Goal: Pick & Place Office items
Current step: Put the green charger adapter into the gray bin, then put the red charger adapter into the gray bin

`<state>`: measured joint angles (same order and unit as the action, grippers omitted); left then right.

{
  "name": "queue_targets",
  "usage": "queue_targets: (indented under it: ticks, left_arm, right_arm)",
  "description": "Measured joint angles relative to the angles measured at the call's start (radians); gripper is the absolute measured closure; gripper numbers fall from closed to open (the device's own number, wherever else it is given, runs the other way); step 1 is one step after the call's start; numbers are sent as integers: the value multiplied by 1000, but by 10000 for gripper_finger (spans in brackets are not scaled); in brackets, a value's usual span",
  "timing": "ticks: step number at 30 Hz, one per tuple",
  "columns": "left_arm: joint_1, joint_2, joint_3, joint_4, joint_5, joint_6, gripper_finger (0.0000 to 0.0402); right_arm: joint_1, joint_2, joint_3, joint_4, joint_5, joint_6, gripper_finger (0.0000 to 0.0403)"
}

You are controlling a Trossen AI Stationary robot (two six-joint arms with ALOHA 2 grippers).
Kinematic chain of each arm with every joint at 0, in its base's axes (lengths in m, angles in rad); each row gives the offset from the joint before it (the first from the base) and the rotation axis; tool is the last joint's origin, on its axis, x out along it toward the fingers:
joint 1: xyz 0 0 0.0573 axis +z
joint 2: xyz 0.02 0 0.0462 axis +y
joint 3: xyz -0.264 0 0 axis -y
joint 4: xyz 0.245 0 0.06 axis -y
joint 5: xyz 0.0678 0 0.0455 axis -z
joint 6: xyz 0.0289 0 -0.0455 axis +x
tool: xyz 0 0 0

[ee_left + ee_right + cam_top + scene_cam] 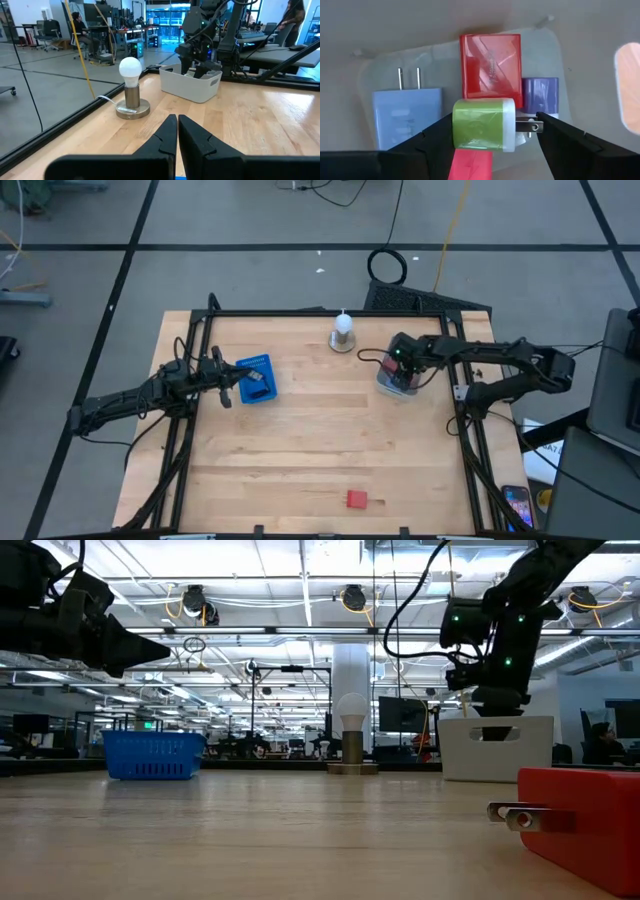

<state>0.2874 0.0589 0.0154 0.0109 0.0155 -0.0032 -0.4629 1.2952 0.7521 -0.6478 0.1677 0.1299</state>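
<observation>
We see even bright overhead strip lights (pixel 300 600) upper centre in the low view, soft faint shadows on the pale wooden table (pixel 320 440), blurred red block (pixel 590 820) lower right.

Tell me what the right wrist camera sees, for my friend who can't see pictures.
Looking down into a pale plastic tub, the right gripper has its two dark fingers on either side of a small green plug block. Under it lie a red block, a pale blue plug block and a purple one.
</observation>
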Motion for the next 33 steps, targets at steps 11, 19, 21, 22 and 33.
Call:
queue_targets:
  ticks: [11,19,21,22,33]
  left_arm:
    - [0,0,0,0,0,0,382]
    - [0,0,0,0,0,-1,382]
    - [0,0,0,0,0,-1,382]
    - [0,0,0,0,0,-1,382]
    - [0,0,0,0,1,-1,382]
  right_arm:
    - [0,2,0,33,14,-33,88]
    - [0,-78,0,41,-23,-40,81]
    - [0,-116,0,52,-67,-41,85]
    - [0,-136,0,62,-88,-40,87]
    - [79,-519,-100,470,-348,-90,141]
